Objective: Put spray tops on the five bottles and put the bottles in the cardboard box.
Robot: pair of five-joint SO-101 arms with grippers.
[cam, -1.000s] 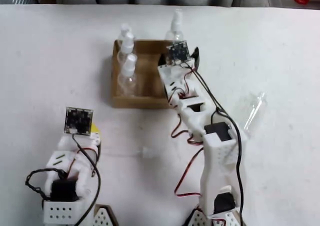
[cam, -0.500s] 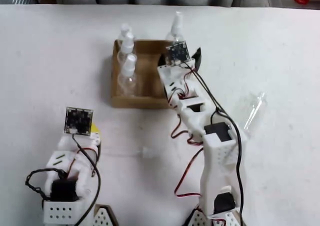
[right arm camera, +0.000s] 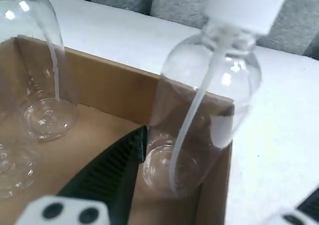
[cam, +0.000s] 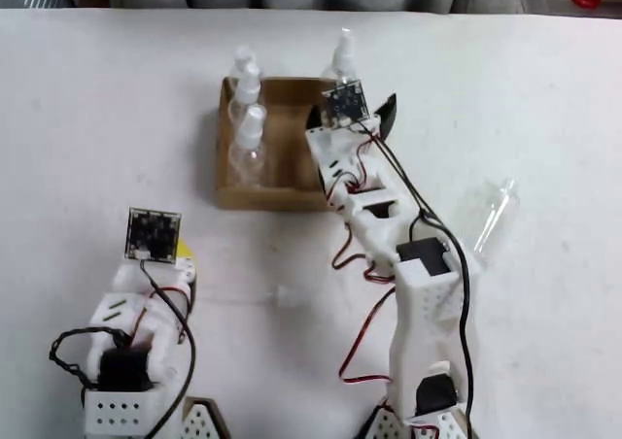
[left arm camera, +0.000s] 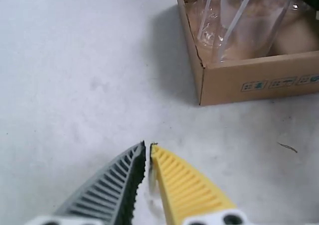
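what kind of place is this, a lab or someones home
Probably a small robotics test bench; home or lab I can't tell. The left arm and right arm, wiring bare, sit on a white table with a cardboard box of spray bottles.

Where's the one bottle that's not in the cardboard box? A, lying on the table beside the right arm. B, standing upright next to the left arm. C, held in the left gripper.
A: the bottle lies on its side on the table beside the right arm.
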